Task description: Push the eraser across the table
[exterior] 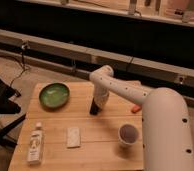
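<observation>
The table is a light-wood plank top. My white arm reaches in from the right and bends down to the middle of the table. My gripper is a dark tip pointing down at the tabletop, right of the green bowl. A small dark shape at the tip touches the wood. I cannot tell whether this is the eraser or part of the gripper. No separate dark block shows anywhere else on the table.
A green bowl sits at the far left. A white cup stands near the front right. A pale flat pad and a lying bottle are at the front left. A small orange thing lies by my arm.
</observation>
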Robot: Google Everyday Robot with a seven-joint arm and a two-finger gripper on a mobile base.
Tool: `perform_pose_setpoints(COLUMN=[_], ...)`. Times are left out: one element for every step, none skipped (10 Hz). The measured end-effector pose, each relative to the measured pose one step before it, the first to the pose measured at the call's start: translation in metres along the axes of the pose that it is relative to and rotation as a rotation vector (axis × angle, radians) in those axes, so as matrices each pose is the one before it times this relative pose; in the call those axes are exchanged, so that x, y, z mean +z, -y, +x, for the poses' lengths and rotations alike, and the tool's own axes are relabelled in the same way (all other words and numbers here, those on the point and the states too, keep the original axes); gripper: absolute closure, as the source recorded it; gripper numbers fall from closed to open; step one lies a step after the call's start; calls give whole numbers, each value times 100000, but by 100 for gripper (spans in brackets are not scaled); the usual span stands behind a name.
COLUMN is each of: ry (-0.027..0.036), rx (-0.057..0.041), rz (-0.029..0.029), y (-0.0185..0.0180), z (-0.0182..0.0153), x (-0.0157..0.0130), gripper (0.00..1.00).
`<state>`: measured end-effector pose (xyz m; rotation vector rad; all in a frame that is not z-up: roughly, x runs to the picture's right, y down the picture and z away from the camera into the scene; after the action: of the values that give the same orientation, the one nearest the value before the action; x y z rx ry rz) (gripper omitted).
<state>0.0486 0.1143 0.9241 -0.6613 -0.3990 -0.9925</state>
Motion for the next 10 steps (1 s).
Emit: perform_pose_setpoints(ry=[73, 499, 517, 142, 220, -257, 526, 679, 601, 601], rx=[-514, -1932, -2597, -584, 145, 215, -1712, -2696, -3222, -3416], rz=[65, 190, 508, 338, 126, -263, 497, 737, 897, 826], y=[168, 518, 1050, 428, -26, -286, 491, 731, 1292, 1675], z=[-97, -444, -725, -215, -25, 163, -410, -609, -911, -1123], x=[0, 92, 85, 10, 62, 76, 64, 62, -52, 1], gripper=[100, 100, 100, 100, 100, 100, 100, 100, 100, 100])
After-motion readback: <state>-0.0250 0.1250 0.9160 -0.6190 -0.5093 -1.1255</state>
